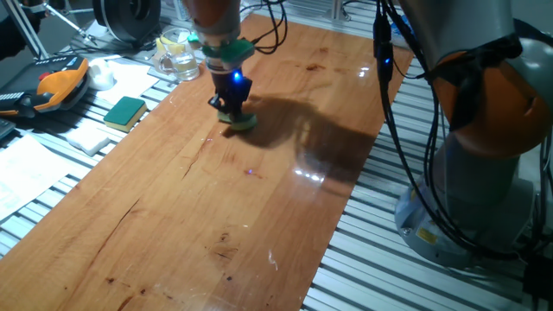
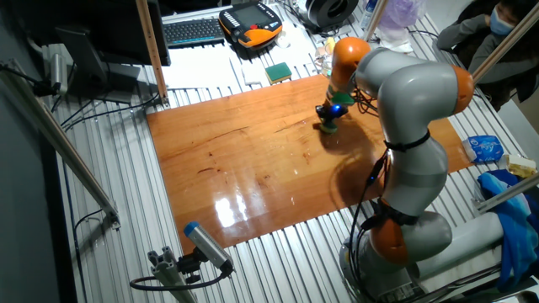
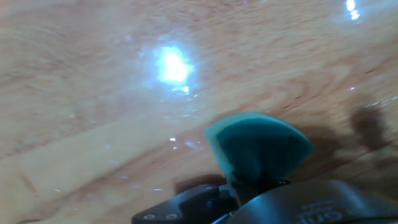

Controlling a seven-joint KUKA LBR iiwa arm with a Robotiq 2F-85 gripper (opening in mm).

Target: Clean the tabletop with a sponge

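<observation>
Two-finger gripper (image 1: 232, 107): jaws closed on small teal-green sponge (image 1: 239, 119) | Sponge: clamped between jaws, protruding below fingertips, underside on glossy reddish-brown wooden tabletop (image 1: 216, 199) | Flat rectangular green sponge (image 1: 125, 111): well apart, off-board.

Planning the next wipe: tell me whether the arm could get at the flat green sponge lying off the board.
Probably not yet: the claw is shut on the teal sponge; the flat green sponge lies uncovered nearby.

A ribbed silver metal frame (image 2: 109, 194) surrounds the work area, crossed by black cables (image 2: 84, 223). A black computer keyboard (image 2: 195, 31) and white paper sheets (image 1: 26, 168) lie at its edge. Overhead light leaves bright glare patches.
</observation>
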